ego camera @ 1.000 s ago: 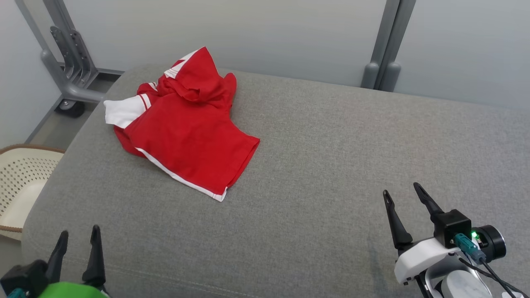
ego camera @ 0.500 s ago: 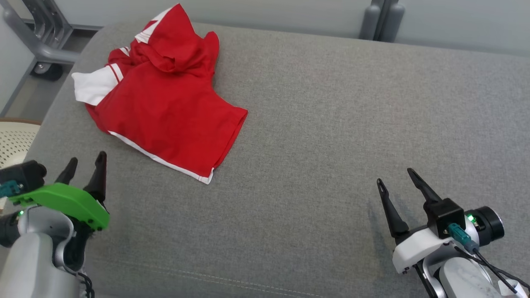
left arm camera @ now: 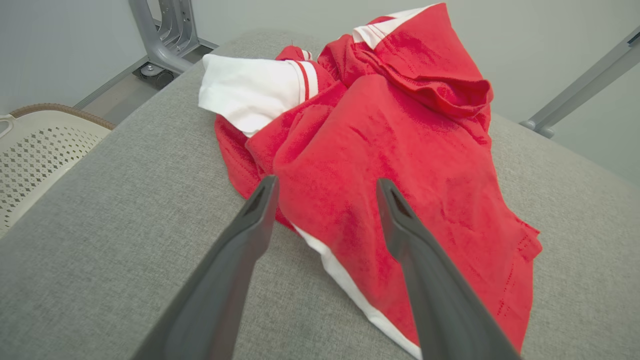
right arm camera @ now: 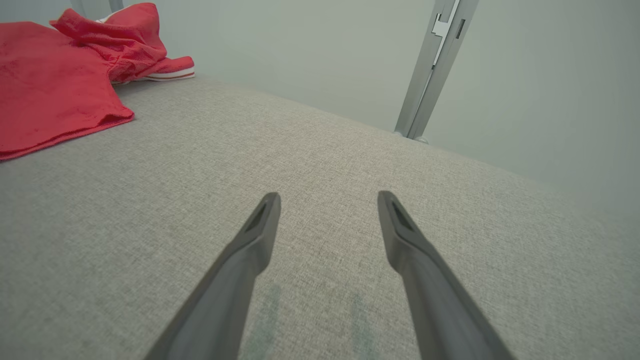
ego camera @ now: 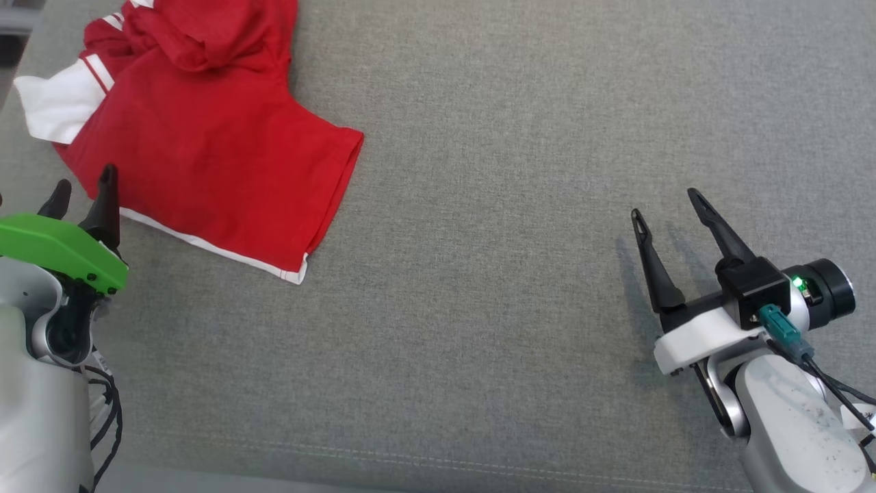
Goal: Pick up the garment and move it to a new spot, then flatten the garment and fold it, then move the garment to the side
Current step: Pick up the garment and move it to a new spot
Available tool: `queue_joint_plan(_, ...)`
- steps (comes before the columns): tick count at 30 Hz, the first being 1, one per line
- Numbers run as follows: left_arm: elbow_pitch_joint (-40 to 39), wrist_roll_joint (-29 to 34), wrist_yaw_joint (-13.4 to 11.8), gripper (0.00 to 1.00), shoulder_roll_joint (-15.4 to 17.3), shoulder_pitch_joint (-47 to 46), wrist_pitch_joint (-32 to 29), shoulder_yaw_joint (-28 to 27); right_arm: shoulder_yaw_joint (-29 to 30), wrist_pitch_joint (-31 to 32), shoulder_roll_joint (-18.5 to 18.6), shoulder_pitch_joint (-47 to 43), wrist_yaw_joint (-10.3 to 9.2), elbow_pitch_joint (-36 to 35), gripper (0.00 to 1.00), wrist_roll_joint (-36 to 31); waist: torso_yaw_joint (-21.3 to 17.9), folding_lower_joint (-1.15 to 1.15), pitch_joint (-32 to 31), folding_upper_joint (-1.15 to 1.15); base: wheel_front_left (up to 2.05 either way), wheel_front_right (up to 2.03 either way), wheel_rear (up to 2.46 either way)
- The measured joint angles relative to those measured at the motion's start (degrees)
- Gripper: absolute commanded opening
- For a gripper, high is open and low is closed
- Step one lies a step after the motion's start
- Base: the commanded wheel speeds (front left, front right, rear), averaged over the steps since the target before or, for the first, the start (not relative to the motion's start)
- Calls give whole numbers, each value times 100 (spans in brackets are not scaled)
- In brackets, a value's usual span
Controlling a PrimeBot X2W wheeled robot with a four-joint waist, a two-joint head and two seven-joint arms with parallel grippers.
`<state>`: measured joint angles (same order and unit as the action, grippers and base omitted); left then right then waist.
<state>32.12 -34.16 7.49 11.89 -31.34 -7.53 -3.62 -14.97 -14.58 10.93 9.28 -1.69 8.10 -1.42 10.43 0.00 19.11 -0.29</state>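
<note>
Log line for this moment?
phase: pre-grasp | garment: crumpled on cushion, not gripped | left claw: open, at garment's near edge | right claw: open, over cushion

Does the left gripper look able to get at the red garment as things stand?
Probably yes: the left gripper is open, aimed at the red garment, with nothing between them on the grey cushion.

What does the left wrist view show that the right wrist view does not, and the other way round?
Left wrist view: the open left gripper, a perforated basket, a caster wheel. Right wrist view: the open right gripper over a bare stretch of grey cushion. Both: the red garment, the cushion, the pale wall, a grey post.
</note>
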Motion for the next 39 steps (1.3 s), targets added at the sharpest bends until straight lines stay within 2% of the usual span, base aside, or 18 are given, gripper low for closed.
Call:
queue_joint_plan(7, 625, 194, -47, 100, 51, -163, -58, 96, 36, 0, -4, 118, -90, 8, 100, -11, -133, 0, 380, 0, 0, 0, 0)
queue_joint_plan(8, 677, 209, -46, 37, 60, -177, -88, 108, 48, 0, -3, 123, -94, 8, 100, -11, -146, 0, 414, 0, 0, 0, 0)
queue_joint_plan(9, 721, 205, -46, 0, 52, -205, -99, 107, 60, 0, -4, 130, -96, 8, 100, -11, -157, 0, 443, 0, 0, 0, 0)
queue_joint_plan(17, 793, 175, -40, 0, -4, -749, 79, 221, 140, 0, -14, 211, -144, 99, 100, 1, -163, 0, 493, 0, 0, 0, 0)
queue_joint_plan(25, 445, 439, -36, 0, 212, -1171, 445, 486, 148, 0, -115, 198, -188, 230, 100, 102, -113, 0, 264, 0, 0, 0, 0)
queue_joint_plan(30, -89, 539, -35, 0, 101, -1487, 549, 1033, 86, 0, -265, 190, -188, 312, 100, 165, -97, 0, 32, 0, 0, 0, 0)
queue_joint_plan(34, -538, 431, -10, 0, -140, -1539, 465, 1750, -31, 0, -448, 189, -180, 344, 100, 210, -141, 0, -183, 0, 0, 0, 0)
queue_joint_plan(39, -975, 299, -10, 0, -203, -1533, 280, 2555, -60, 0, -559, 165, -179, 348, 100, 323, -343, 0, -411, 0, 0, 0, 0)
